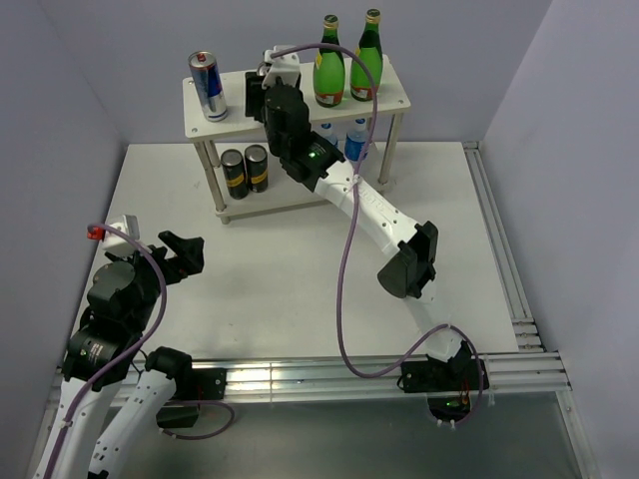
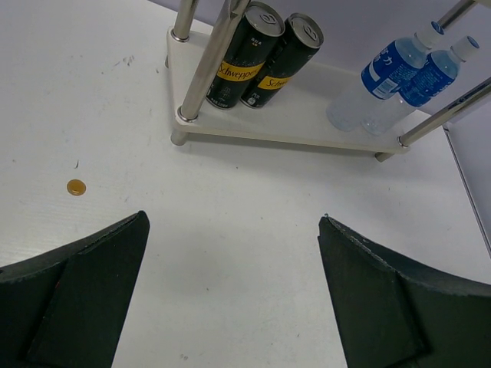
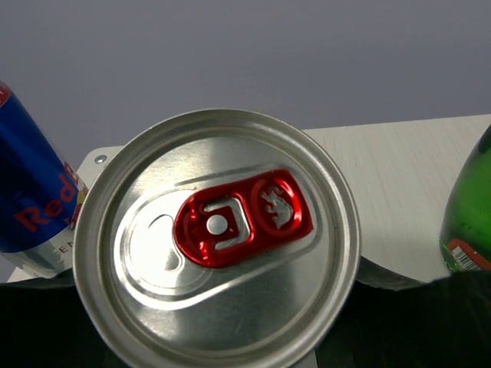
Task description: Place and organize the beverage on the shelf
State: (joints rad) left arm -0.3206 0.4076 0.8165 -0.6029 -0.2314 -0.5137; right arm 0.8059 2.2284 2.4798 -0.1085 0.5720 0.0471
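On the shelf's top board stand a silver-blue can at the left and two green bottles at the right. My right gripper hovers between them, shut on a second can; its silver lid with a red tab fills the right wrist view. There the standing can is at the left, a green bottle at the right, and the shelf board behind. Two water bottles stand on the lower tier. My left gripper hangs open over the table, holding nothing.
Two black cans stand at the left of the lower tier, behind a shelf leg. A small yellow disc lies on the table. Aluminium rails run along the near edge and the right side. A purple cable trails over the right arm.
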